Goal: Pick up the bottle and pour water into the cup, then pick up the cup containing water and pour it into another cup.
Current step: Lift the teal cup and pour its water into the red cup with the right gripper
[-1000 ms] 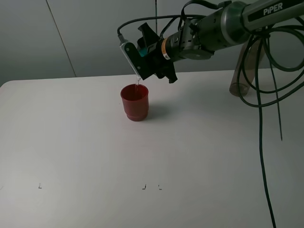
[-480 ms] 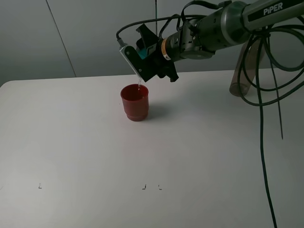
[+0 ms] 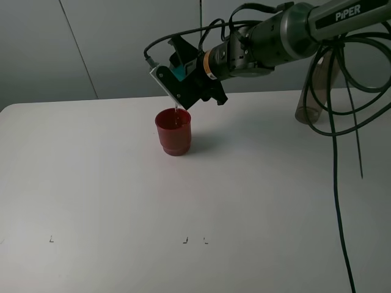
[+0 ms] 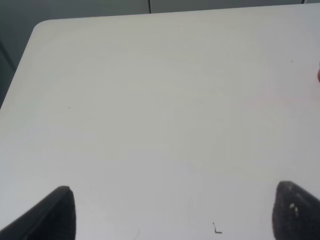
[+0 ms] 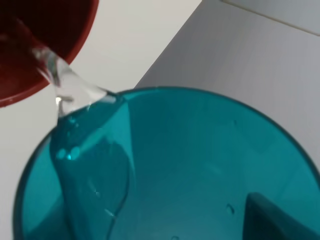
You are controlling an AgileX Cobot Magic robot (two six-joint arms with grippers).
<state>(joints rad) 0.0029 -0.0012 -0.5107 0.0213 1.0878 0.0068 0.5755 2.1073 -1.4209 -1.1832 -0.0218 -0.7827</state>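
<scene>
My right gripper (image 3: 186,79) is shut on the teal translucent cup (image 3: 178,68) and holds it tipped steeply just above the red cup (image 3: 173,131). A thin stream of water (image 3: 177,110) runs from the teal rim into the red cup. In the right wrist view the teal cup (image 5: 190,165) fills the picture, and water (image 5: 65,85) spills over its lip toward the red cup (image 5: 45,35). The grey-brown bottle (image 3: 307,101) stands at the table's far right, partly behind cables. My left gripper (image 4: 177,215) hovers open over bare table, holding nothing.
The white table (image 3: 183,201) carries small black marks (image 3: 185,240) near its front. Black cables (image 3: 335,152) hang down from the right arm across the right side. A grey wall stands behind the table's far edge.
The right gripper has rolled the teal cup further over, its rim swinging slightly up and to the left, while water keeps falling into the red cup.
</scene>
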